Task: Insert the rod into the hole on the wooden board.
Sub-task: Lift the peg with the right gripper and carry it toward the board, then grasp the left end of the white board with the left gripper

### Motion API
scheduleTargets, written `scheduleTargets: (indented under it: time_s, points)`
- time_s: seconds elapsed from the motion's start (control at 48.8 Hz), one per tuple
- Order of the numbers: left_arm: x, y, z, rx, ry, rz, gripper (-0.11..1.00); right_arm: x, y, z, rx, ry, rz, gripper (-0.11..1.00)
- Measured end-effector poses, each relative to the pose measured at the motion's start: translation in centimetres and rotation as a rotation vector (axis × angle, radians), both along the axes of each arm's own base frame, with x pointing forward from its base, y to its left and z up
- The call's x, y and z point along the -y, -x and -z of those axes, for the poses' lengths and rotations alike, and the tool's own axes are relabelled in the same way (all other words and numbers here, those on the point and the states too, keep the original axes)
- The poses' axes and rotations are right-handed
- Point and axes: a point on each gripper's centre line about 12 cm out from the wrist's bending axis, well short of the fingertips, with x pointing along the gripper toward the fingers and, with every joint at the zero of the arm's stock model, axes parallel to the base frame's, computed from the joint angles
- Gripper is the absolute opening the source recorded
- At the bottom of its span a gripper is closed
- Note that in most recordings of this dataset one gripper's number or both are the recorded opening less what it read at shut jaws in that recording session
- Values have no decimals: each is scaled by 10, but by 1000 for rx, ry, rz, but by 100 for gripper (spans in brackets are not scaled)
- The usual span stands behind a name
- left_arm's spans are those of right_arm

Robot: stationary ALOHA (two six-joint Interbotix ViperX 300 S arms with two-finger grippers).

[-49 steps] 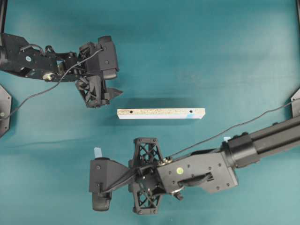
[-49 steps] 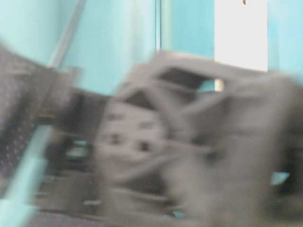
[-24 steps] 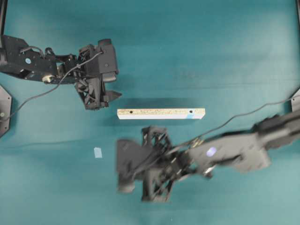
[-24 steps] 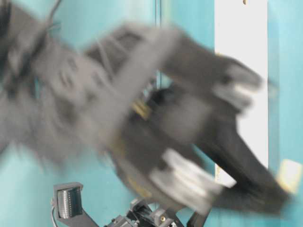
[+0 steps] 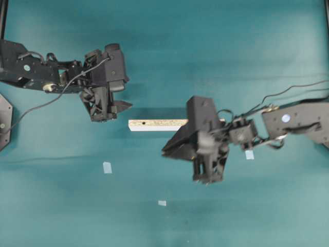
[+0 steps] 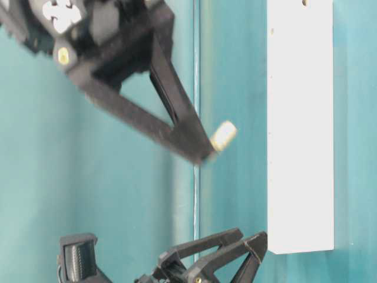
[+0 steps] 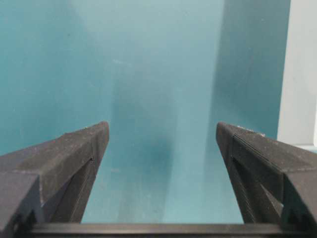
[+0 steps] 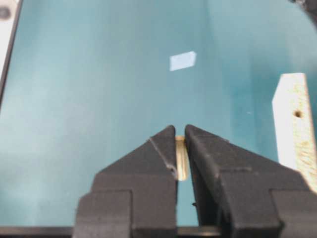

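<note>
Right gripper (image 5: 172,149): shifted from lower centre of the overhead view to right of centre, covering the wooden board's (image 5: 157,124) right end; jaws clamped on the rod (image 8: 181,157). Left gripper (image 5: 125,105): upper left, beside the board's left end, jaws apart, holding nothing.

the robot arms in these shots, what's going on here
The right gripper is shut on a small cream rod and carries it above the teal table, in front of the wooden board, whose right end the gripper now hides from overhead. The rod is not yet in any hole. The left gripper is open and empty, near the board's other end. A few blue tape squares lie on the table.
</note>
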Motion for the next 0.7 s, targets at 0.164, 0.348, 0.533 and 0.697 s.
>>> scheduleTargets:
  time_s: [0.164,0.348,0.533,0.697]
  points:
    - [2,1,0,-2,0,6,100,13,11,-4,31,6,16,10]
    - [5,1,1,-3,1,15,100,27,25,-5,73,64,3,10]
    - [11,0,1,-3,0,33,100,45,40,-10,202,36,17,10]
    - [26,0,2,-6,-1,79,100,57,55,-5,268,21,31,10]
